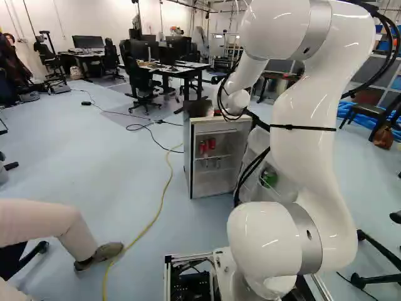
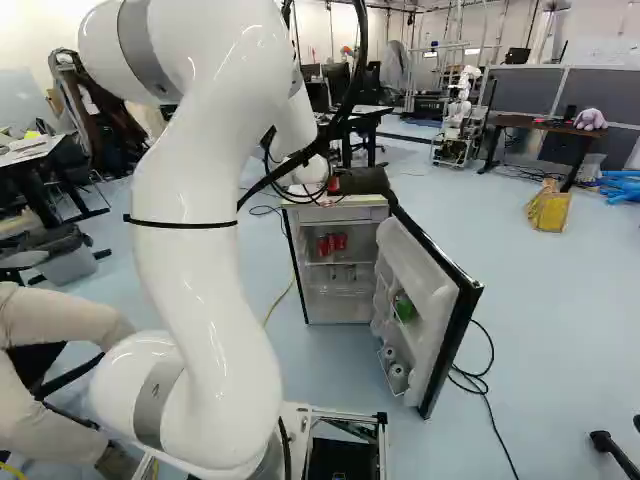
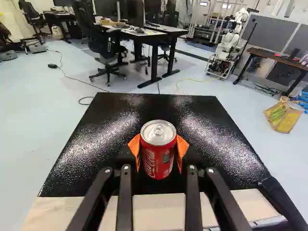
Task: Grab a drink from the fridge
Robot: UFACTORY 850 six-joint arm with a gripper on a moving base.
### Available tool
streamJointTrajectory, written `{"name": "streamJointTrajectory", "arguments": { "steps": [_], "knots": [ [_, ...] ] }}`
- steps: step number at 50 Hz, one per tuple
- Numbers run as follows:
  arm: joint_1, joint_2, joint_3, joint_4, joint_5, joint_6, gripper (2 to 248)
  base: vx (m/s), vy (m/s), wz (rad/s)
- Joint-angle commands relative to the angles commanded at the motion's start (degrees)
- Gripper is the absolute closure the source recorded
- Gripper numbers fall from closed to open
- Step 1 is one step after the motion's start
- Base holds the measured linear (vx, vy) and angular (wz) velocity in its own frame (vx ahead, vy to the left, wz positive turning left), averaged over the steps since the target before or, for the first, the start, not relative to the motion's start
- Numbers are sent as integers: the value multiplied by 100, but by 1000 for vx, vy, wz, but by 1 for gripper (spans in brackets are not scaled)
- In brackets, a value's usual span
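The red can (image 3: pixel 158 156) partly hides the orange pads (image 3: pixel 134 146).

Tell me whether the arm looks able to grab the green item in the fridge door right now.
Probably not: the gripper is shut on a red can. The fridge door stands open, though, leaving the green item exposed.

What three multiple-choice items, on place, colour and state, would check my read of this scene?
1. Where is the nearest red can?
A between the orange pads
B on the floor
C in the door rack

2. What colour is the thing halfway up the fridge door?
A yellow
B blue
C green

3. How does that door stand?
A shut
B open
C detached, lying flat

1 A: wrist view, a pad each side.
2 C: green shows in the right base view.
3 B: its pale inside shows there.
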Motion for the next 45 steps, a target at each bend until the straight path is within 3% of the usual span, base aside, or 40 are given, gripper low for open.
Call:
{"name": "streamJointTrajectory", "arguments": {
  "steps": [1, 2, 7, 8, 12, 13, 17, 18, 23, 24, 45],
  "knots": [
    [0, 0, 0, 0, 0, 0, 157, 0, 0, 0],
    [0, 0, 0, 0, 0, 0, 127, 0, 0, 0],
    [0, 0, 0, 0, 0, 0, 127, 0, 0, 0],
    [0, 0, 0, 0, 0, 0, 94, 0, 0, 0],
    [0, 0, 0, 0, 0, 0, 94, 0, 0, 0],
    [0, 0, 0, 0, 0, 0, 58, 0, 0, 0],
    [0, 0, 0, 0, 0, 0, 58, 0, 0, 0],
    [0, 0, 0, 0, 0, 0, 22, 0, 0, 0],
    [0, 0, 0, 0, 0, 0, 22, 0, 0, 0],
    [0, 0, 0, 0, 0, 0, 3, 0, 0, 0],
    [0, 65, 82, 0, 0, 0, 3, 0, 0, 0]
  ]
}}
